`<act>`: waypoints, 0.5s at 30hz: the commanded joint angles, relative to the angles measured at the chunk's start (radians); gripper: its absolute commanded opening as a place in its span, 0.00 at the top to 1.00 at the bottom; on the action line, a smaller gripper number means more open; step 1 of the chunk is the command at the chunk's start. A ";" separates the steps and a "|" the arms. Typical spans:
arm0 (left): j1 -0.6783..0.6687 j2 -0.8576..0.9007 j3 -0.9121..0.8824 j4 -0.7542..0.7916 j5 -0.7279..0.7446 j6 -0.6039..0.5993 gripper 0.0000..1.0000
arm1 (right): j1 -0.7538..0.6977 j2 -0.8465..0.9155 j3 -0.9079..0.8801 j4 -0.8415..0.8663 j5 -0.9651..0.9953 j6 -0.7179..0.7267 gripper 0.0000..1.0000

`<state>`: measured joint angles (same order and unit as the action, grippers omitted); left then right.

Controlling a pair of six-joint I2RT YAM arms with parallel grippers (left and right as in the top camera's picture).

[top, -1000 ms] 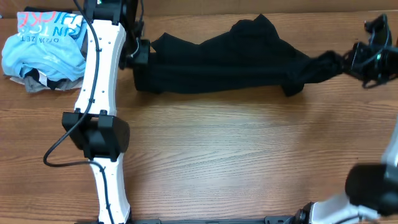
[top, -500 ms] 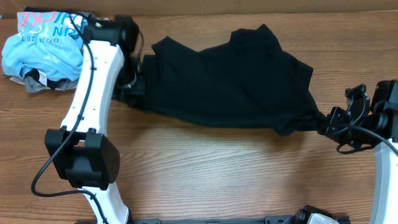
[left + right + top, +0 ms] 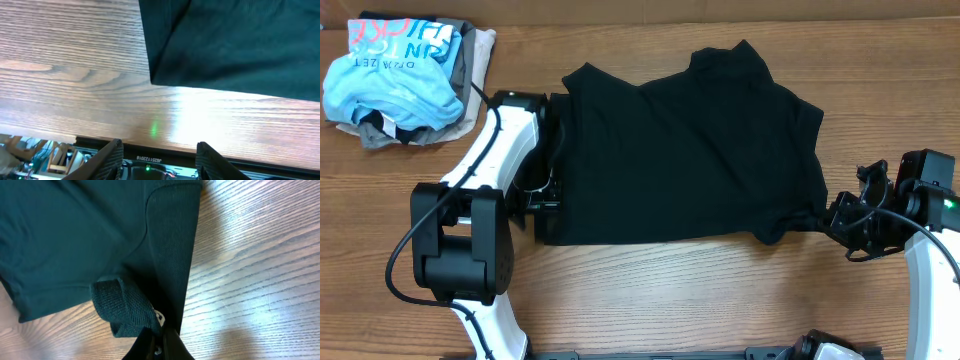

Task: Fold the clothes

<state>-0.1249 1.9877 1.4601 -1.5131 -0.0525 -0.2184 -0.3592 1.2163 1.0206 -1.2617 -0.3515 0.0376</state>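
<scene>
Black shirt [image 3: 680,150] could bunch if the right tool [image 3: 159,339], clamped on its corner, pulls; left tool [image 3: 159,149] gapes wide, empty.

A wood-grain table [image 3: 720,300] is seen in all views. A bright glare [image 3: 190,117] and a small green glint [image 3: 153,131] are reflected near its edge. Only blurred clutter is seen beyond.

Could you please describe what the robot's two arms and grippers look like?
Both arms have white links with boxy black joint housings. A black cable loops beside the left arm and another runs along the right arm, which shows a small green light. The left gripper and right gripper are black.
</scene>
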 commanded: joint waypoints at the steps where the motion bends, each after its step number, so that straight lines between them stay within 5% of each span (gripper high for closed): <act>1: -0.005 0.000 -0.005 0.021 -0.013 -0.006 0.51 | -0.005 -0.010 0.002 0.020 0.000 0.013 0.96; 15: -0.016 0.000 -0.070 0.389 0.127 0.205 0.51 | -0.005 -0.010 0.001 0.077 0.000 0.012 0.95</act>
<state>-0.1314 1.9877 1.4357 -1.1790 -0.0093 -0.0925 -0.3595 1.2163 1.0206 -1.1976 -0.3515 0.0486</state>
